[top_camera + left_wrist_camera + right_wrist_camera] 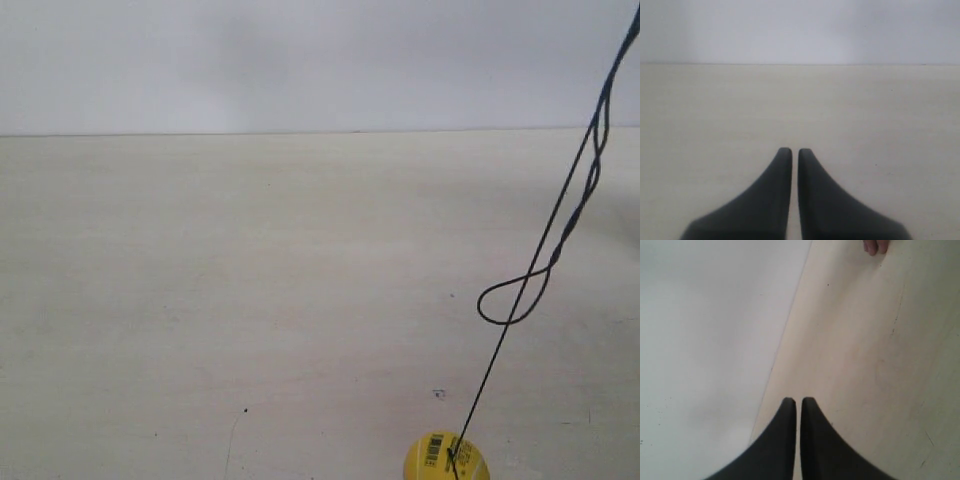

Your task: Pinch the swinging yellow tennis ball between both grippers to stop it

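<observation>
The yellow tennis ball (446,458) hangs at the bottom edge of the exterior view, right of centre, partly cut off, its black barcode sticker facing the camera. A thin dark string (545,250) runs from it up to the top right corner, with a loose loop partway along. Neither arm shows in the exterior view. In the left wrist view my left gripper (791,151) is shut, black wedge jaws nearly touching, nothing between them. My right gripper (798,401) is likewise shut and empty in the right wrist view. The ball appears in neither wrist view.
A pale cream table (250,300) fills the scene, meeting a plain white wall (300,60) behind. In the right wrist view the table edge (785,335) runs diagonally beside the wall, and fingertips of a person's hand (874,246) show at the frame's edge.
</observation>
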